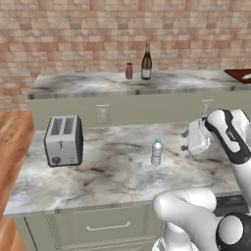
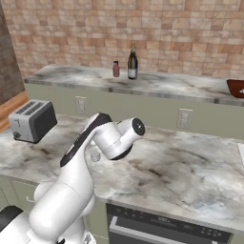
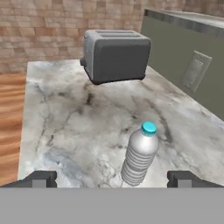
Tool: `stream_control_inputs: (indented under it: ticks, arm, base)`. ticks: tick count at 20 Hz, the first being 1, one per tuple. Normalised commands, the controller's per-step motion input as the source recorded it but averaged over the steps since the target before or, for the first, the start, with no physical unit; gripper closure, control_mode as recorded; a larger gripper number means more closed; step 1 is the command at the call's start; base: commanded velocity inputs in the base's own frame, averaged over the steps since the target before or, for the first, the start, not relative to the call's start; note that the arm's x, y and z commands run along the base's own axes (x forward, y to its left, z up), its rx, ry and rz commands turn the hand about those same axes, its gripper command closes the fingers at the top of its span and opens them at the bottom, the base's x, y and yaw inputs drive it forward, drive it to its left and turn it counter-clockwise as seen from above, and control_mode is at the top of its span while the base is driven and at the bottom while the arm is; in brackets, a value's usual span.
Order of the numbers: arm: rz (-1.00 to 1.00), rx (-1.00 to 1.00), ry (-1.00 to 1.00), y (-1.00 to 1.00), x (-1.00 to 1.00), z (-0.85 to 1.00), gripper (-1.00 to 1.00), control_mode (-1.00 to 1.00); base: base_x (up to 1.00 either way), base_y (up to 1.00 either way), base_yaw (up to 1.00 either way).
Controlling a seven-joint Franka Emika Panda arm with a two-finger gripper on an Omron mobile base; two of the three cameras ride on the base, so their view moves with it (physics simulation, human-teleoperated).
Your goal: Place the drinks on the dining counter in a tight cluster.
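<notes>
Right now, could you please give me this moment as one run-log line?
gripper: open, empty | water bottle: upright, lower worktop, ahead of fingertips | wine bottle, maroon bottle: together on dining counter

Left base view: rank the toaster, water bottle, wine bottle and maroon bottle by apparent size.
1. toaster
2. wine bottle
3. water bottle, though it stands nearer the camera, so ranks 2 and 3 are unsure
4. maroon bottle

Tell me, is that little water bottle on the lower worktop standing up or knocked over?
Standing upright. The water bottle rests on its base on the lower worktop, cap pointing straight up, apart from the toaster.
</notes>
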Motion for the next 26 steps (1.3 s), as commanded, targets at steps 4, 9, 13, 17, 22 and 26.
stream_control_inputs:
  ticks: [4, 9, 13, 17, 22, 26]
  arm:
    - [0.27, 0.00, -0.02, 0.00, 0.11, -0.04, -1.00, -1.00]
    - [0.25, 0.01, -0.04, 0.00, 0.18, -0.27, -1.00, -1.00]
    - [0.14, 0.00, -0.01, 0.00, 0.17, -0.31, -1.00, -1.00]
    - [0.00, 0.00, 0.00, -0.01, 0.22, -0.17, -1.00, -1.00]
    - [-0.05, 0.00, 0.03, -0.06, 0.24, -0.06, -1.00, -1.00]
    - [-0.07, 0.00, 0.05, -0.01, 0.22, -0.05, -1.00, -1.00]
  base:
    - [0.00, 0.00, 0.00]
    - [0.00, 0.00, 0.00]
    - [0.00, 0.00, 0.00]
    - [0.00, 0.00, 0.00]
    - [0.00, 0.00, 0.00]
    - [0.00, 0.00, 0.00]
